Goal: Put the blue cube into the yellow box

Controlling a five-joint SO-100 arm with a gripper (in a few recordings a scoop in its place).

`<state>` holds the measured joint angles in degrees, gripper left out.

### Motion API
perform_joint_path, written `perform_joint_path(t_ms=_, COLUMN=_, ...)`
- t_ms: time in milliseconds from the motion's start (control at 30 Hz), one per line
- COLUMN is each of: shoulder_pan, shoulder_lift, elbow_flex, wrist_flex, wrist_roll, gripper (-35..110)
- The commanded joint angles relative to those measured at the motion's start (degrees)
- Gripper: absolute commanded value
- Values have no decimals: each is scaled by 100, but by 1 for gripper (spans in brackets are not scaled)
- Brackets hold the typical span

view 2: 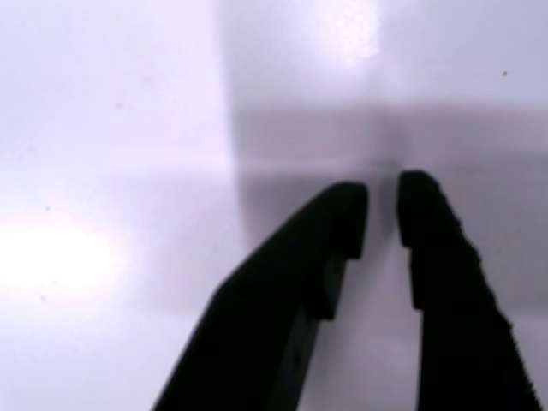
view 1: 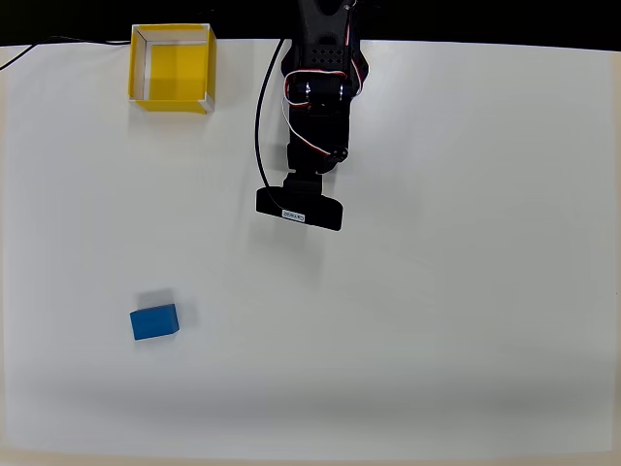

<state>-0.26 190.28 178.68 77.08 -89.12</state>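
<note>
In the overhead view the blue cube (view 1: 154,321) rests on the white table at the lower left. The yellow box (view 1: 171,102) stands open-topped at the far left corner, with nothing inside it. My black arm (view 1: 316,107) reaches in from the top centre and ends at the wrist camera block (view 1: 299,212), which hides the fingers from above. It is well to the right of both cube and box. In the wrist view my gripper (view 2: 383,204) hovers over bare table. Its two dark fingers are nearly together, with only a thin slit between them and nothing held.
The white table (view 1: 437,320) stretches wide around the arm. A black cable (view 1: 260,126) hangs along the arm's left side. Another thin cable (view 1: 58,41) runs along the table's far left edge.
</note>
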Motion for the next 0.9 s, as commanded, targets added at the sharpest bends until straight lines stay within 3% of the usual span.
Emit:
perform_joint_path(t_ms=0, shoulder_pan=-88, shoulder_lift=141, elbow_flex=158, wrist_flex=-9, wrist_roll=343, gripper=1)
perform_joint_path(t_ms=500, shoulder_pan=0, shoulder_lift=141, elbow_flex=149, wrist_flex=-97, wrist_roll=413, gripper=0)
perform_joint_path(t_ms=700, shoulder_pan=967, shoulder_lift=-220, elbow_flex=-62, wrist_flex=-1310, wrist_roll=343, gripper=1)
perform_joint_path(t_ms=867, shoulder_pan=1767, shoulder_lift=-2109, elbow_flex=-1310, wrist_flex=-3041, wrist_roll=1187, gripper=16)
